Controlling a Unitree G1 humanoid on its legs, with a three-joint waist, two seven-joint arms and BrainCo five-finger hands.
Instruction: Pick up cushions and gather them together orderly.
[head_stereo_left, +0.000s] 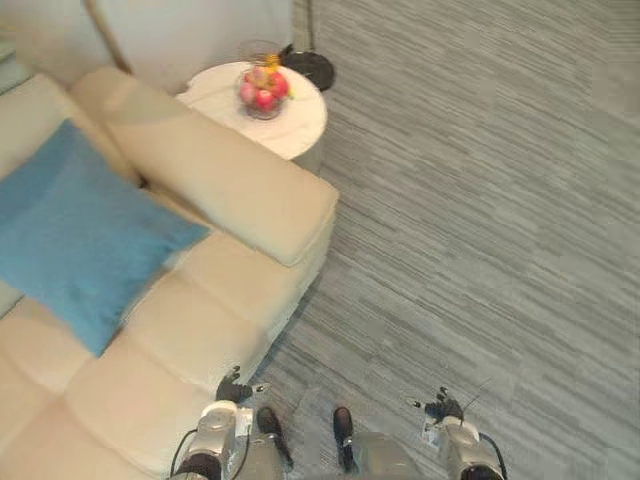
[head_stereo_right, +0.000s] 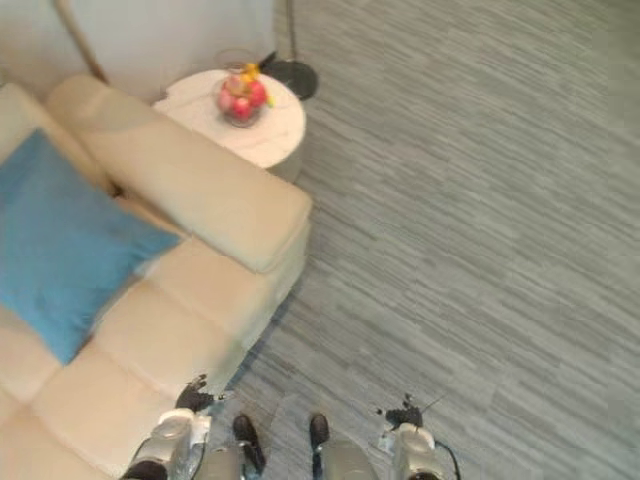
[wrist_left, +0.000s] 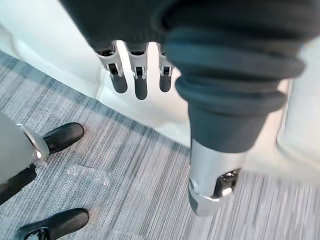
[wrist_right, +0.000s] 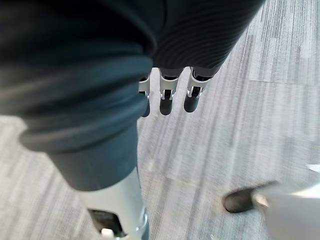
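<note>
Blue cushion (head_stereo_left: 80, 235) lies tilted on the cream sofa (head_stereo_left: 200, 330), propped against the backrest w/ one corner pointing down over the seat pads, well apart from both hands. Looks plump & square, woven cover. My guess: light, soft, squashy, not slippery, nothing fragile. It'll sag if pinched by one corner, so prob. best taken by a full-hand grab on the near edge or low corner, or squeezed between two hands at opposite sides to keep its shape for tidy stacking.

Left hand (head_stereo_left: 232, 386) hangs low just beside the sofa's front corner. Wrist view has its fingers (wrist_left: 141, 82) straight & relaxed, thumb out, holding nothing. Right hand (head_stereo_left: 442, 408) hangs over the grey carpet (head_stereo_left: 480, 200), fingers (wrist_right: 165, 97) also straight, loose, empty.

Past the sofa arm: small round white side table (head_stereo_left: 295, 125) w/ a glass bowl of fruit (head_stereo_left: 263, 92), and a dark lamp base (head_stereo_left: 310, 68) behind it.

Task reads as at the start, nothing grasped yet. Next move likely needs a step toward the sofa & a reach across the seat w/ the left arm.
</note>
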